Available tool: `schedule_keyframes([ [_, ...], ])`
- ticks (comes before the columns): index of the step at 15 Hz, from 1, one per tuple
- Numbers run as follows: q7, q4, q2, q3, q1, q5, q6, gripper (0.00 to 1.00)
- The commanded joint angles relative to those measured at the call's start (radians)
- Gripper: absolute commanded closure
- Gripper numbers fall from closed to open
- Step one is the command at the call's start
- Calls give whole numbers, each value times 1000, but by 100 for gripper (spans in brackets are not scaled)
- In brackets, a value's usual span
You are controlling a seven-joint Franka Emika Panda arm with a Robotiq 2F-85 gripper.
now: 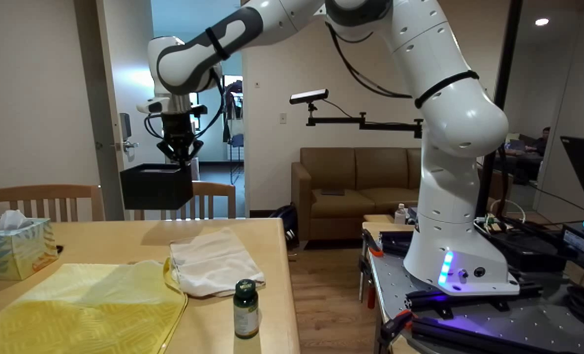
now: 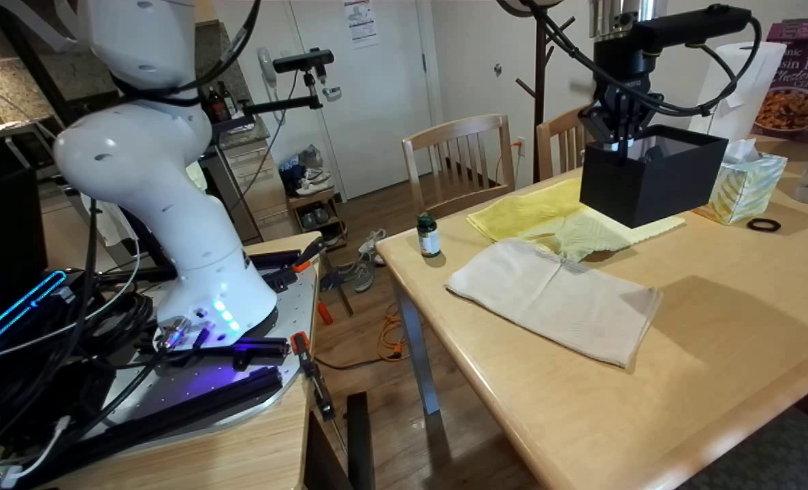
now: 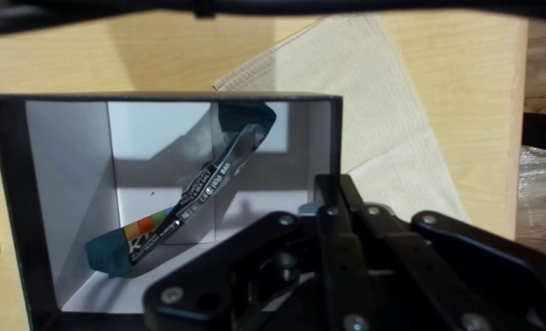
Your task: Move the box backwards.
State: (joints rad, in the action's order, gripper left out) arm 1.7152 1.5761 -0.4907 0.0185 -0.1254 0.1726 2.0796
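Observation:
The black box [image 1: 156, 191] is open at the top and hangs above the table in both exterior views [image 2: 679, 180]. My gripper [image 1: 183, 164] is shut on one side wall of the box, also seen in an exterior view [image 2: 621, 144]. In the wrist view the gripper [image 3: 338, 186] pinches the wall, with one finger inside and one outside. The white inside of the box [image 3: 162, 170] holds a wrapped snack bar [image 3: 194, 197] lying at a slant. The box's underside is hidden in the wrist view.
On the table [image 2: 730, 320] lie a cream cloth [image 2: 560, 296], a yellow cloth [image 1: 90, 314], a small dark bottle [image 1: 246, 314], a tissue box [image 1: 18, 248] and a black ring [image 2: 763, 224]. Wooden chairs [image 2: 458, 160] stand along the table. A paper towel roll [image 2: 737, 88] stands behind.

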Motion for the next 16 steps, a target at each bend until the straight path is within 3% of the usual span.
schedule_keyframes([
  [1,-2,-72,-27,4,0,-30,-47,99],
  [14,-138,-146,-63,0,-5,-52,-174,99],
  [16,-127,-108,-48,-5,0,-29,-142,97],
])
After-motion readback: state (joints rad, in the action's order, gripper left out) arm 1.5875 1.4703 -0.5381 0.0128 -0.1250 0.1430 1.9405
